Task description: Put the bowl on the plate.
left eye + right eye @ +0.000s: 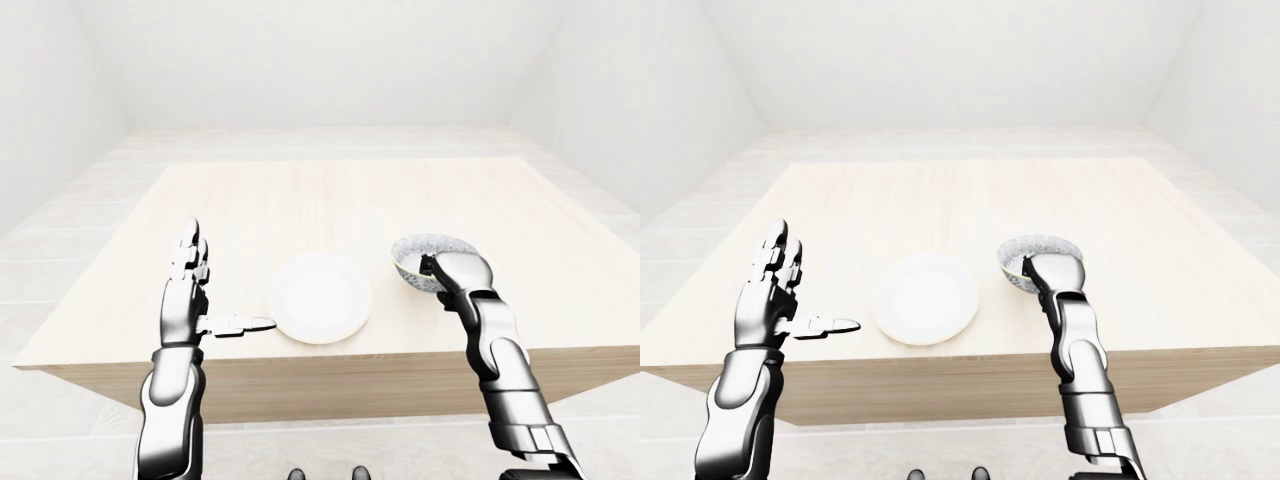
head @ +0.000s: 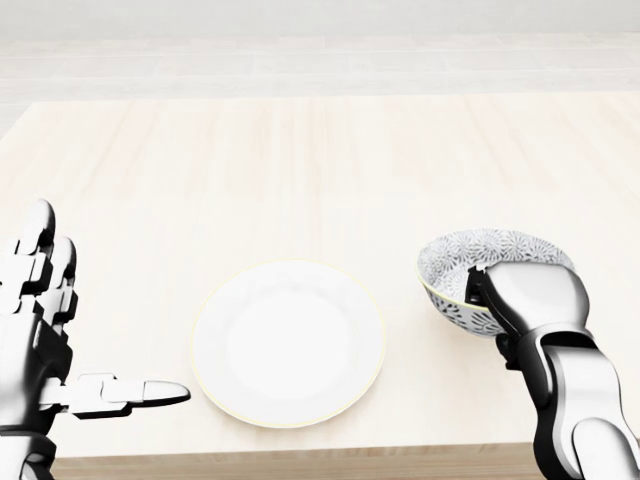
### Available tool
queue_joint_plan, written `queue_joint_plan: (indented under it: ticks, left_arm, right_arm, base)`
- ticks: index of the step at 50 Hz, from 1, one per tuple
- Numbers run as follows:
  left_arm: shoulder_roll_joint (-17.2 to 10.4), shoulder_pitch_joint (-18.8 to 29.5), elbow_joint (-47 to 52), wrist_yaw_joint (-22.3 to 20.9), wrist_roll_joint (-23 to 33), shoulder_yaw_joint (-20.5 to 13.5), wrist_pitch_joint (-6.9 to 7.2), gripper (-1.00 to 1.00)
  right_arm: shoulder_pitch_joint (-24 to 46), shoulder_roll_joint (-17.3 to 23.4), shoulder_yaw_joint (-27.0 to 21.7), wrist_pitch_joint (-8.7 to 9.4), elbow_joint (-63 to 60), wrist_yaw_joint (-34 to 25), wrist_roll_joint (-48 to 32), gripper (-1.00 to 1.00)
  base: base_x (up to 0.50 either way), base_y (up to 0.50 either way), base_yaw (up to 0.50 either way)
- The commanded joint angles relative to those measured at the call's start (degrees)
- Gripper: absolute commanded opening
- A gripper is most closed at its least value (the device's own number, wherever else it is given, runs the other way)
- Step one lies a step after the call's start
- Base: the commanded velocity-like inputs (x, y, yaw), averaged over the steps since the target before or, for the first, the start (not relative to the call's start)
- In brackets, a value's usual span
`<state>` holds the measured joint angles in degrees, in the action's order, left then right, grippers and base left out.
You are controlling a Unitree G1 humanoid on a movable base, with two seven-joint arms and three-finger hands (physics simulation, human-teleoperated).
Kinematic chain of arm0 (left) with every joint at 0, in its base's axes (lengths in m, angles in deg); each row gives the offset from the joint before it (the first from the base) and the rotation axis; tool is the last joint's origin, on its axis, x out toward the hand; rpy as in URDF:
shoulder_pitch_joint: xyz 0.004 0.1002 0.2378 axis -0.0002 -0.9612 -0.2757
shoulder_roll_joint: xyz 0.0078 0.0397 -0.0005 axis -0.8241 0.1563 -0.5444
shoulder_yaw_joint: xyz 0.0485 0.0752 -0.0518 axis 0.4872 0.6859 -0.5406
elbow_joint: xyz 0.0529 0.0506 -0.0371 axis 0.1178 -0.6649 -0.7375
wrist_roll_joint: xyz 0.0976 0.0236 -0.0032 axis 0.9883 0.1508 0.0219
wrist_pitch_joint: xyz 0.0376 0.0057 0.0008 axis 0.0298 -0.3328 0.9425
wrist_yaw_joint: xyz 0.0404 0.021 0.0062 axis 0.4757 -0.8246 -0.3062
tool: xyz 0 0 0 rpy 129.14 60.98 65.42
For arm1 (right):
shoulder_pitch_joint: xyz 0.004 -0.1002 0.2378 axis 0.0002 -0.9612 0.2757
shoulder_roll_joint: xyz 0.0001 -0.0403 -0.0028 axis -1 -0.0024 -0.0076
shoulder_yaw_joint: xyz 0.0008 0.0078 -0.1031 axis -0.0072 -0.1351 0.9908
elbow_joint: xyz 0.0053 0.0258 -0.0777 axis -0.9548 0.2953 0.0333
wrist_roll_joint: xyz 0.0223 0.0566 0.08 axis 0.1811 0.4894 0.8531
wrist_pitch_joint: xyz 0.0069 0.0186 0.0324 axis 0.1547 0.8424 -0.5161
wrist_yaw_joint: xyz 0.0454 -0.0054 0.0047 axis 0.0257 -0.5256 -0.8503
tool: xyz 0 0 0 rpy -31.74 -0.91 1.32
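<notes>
The right robot hand [image 2: 530, 300] clasps the bowl [image 2: 455, 268] by its rim at the head view's lower right, likely mid-lift; next, carry it left over the plate [image 2: 288, 343] at lower centre, while the left robot hand [image 2: 40, 330] hovers splayed.

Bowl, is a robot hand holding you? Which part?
Yes: the right hand holds the bowl by its rim, at the bowl's lower right in the head view, fingers closed over the edge. The left hand is open, empty.
</notes>
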<state>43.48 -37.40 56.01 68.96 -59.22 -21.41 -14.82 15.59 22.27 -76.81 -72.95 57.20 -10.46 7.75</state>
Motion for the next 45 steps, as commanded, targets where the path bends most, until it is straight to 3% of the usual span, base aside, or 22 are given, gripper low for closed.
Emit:
queue_joint_plan:
  ticks: [1,26,45]
  left_arm:
    - [-0.1,0.2,-0.5,0.0,-0.1,-0.3,0.0,1.0]
    - [-0.2,-0.1,-0.3,-0.4,-0.4,-0.6,0.0,1.0]
    - [-0.3,-0.5,-0.6,-0.6,-0.5,-1.1,0.0,1.0]
  right_arm:
    - [-0.8,-1.2,-0.6,0.0,-6.7,-3.3,-3.0,-0.31]
    - [-6.1,-8.3,2.7,0.0,-22.8,-10.1,-8.3,-0.3]
    - [-6.5,-13.1,7.0,0.0,-25.1,-8.0,-12.1,-0.29]
  base:
    - [0.0,0.0,0.0]
    - [0.0,0.0,0.0]
    - [0.0,0.0,0.0]
